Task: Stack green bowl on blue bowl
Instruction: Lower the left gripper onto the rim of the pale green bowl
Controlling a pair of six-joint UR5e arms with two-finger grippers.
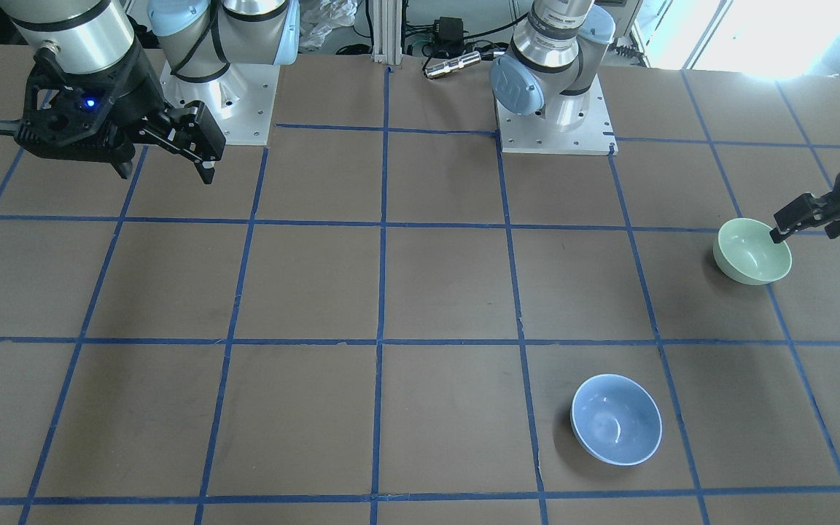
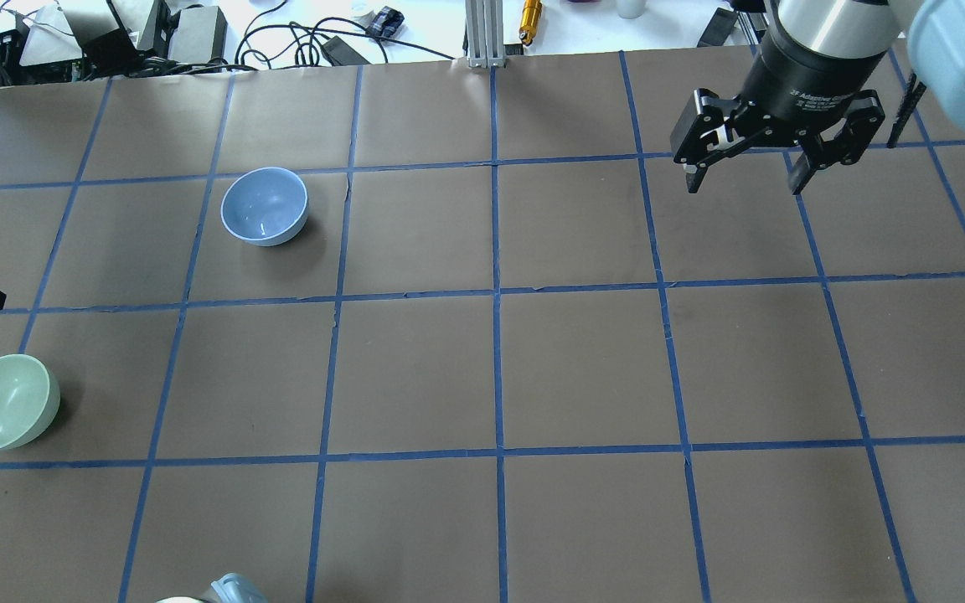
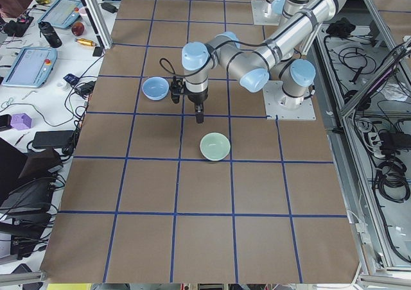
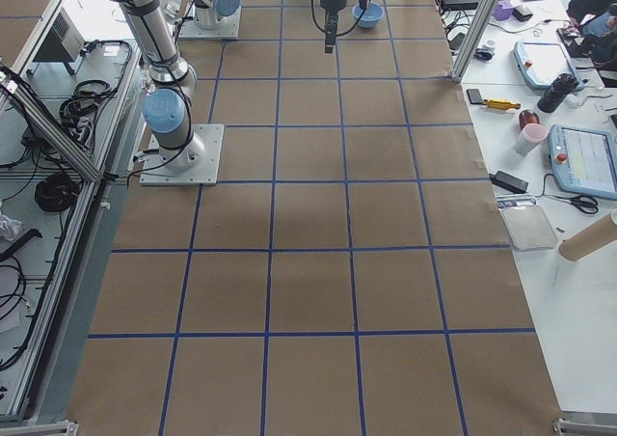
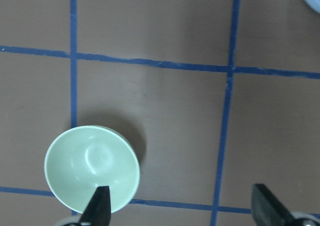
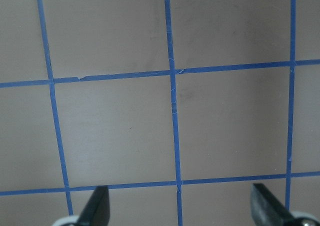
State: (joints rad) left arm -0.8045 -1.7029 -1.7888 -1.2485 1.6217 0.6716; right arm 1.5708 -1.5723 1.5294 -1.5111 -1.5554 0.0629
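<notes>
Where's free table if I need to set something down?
Bare table runs from the blue bowl across to the open right gripper; the patch between the two bowls is free. Crowded at the green bowl, where the open left gripper hovers.

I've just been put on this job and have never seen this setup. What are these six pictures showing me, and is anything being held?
These show two robot arms bolted to a brown table taped with a blue grid. Two pictures look down from front and behind, two from the table's ends, and two from cameras on the wrists, looking straight down. A green bowl and a blue bowl stand apart, upright and empty. The left gripper is open above the green bowl's edge, not gripping it. The right gripper is open, well away from both bowls. Nothing is held.
</notes>
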